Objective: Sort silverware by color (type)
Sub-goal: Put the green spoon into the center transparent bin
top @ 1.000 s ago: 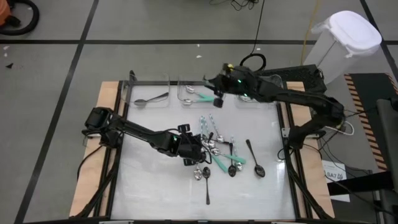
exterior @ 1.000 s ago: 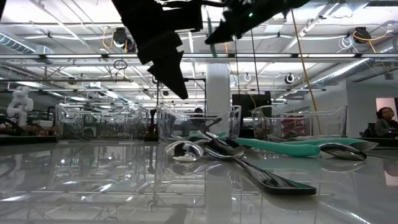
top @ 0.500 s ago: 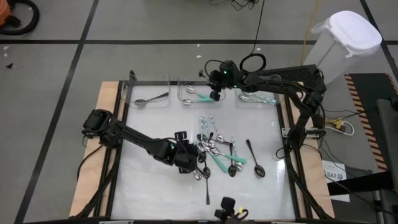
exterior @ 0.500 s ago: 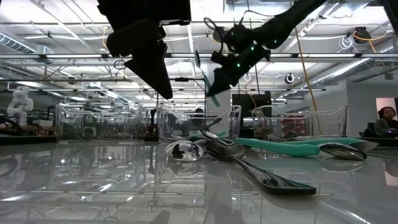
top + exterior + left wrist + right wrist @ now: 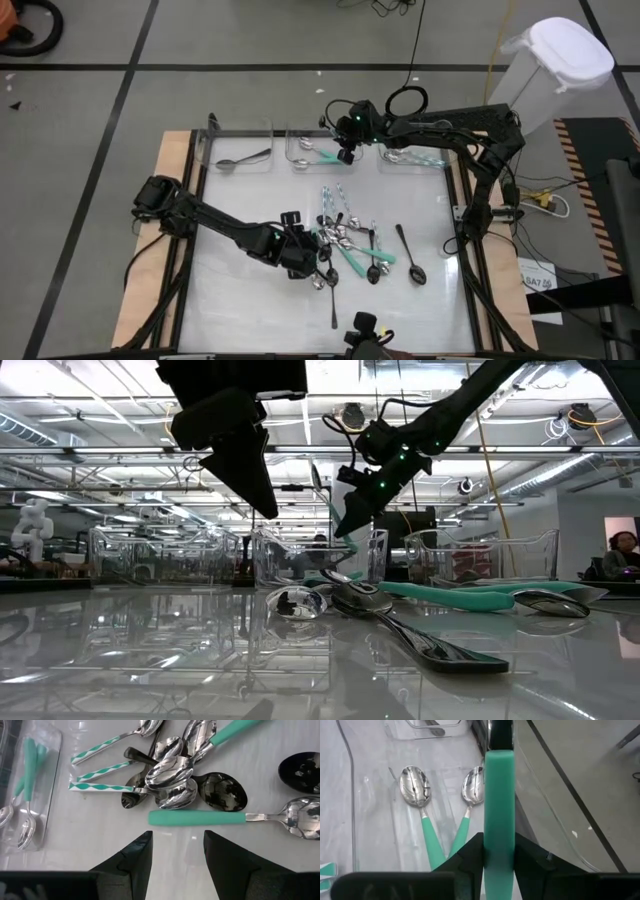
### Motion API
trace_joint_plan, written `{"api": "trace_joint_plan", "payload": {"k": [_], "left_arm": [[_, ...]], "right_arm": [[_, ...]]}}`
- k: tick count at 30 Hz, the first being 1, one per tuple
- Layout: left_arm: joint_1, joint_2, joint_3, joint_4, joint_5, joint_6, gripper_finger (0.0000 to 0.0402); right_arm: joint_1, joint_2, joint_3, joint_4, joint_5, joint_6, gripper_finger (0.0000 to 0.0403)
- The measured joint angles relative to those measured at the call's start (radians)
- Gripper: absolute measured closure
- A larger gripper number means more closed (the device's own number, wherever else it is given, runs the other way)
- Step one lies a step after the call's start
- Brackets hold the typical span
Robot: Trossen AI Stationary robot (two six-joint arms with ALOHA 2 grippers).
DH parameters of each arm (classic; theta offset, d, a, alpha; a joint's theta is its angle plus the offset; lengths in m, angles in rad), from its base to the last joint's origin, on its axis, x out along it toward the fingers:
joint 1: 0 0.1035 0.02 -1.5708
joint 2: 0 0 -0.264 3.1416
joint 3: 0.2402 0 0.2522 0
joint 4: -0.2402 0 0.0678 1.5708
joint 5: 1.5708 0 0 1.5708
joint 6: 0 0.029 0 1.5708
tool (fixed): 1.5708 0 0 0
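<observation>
The silverware lies in a loose pile point(image 5: 345, 235) at the table's middle: teal-handled, patterned-handled and dark spoons. My left gripper point(image 5: 177, 852) hovers open just left of the pile point(image 5: 300, 255). A plain teal-handled spoon point(image 5: 197, 817) lies on the table across the front of its fingers, untouched. My right gripper point(image 5: 346, 152) is shut on another teal-handled spoon point(image 5: 499, 795), held above the middle clear bin point(image 5: 308, 150) at the far edge. Two teal-handled spoons point(image 5: 427, 820) lie flat on that bin's floor. My right gripper pinches the spoon's teal handle point(image 5: 499, 827) by its two sides between the two fingers point(image 5: 472, 852). The fingers slant down from the table's right and cross the handle. The spoon is lifted clear, tilted, its bowl point(image 5: 317, 478) up above the gripper.
Three clear bins stand in a row along the far edge. The left bin point(image 5: 240, 158) has one spoon, the right bin point(image 5: 410, 158) patterned-handled ones. Two dark spoons point(image 5: 408, 255) point(image 5: 333, 300) lie apart from the pile. A metal frame point(image 5: 462, 200) edges the table.
My right gripper has carried its teal-handled spoon down over the middle bin, tipping further downward. My left gripper has shifted a little toward the near edge beside the pile and stayed open.
</observation>
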Motion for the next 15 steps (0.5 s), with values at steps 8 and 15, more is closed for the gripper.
{"api": "trace_joint_plan", "payload": {"k": [8, 15], "left_arm": [[0.0, 0.0, 0.0, 0.0, -0.001, 0.007, 0.0225], [0.0, 0.0, 0.0, -0.006, -0.001, 0.012, 0.0225]], "right_arm": [[0.0, 0.02, -0.001, -0.002, 0.0, 0.002, 0.0319], [0.0, 0.063, -0.001, 0.0, 0.002, -0.004, 0.0319]]}}
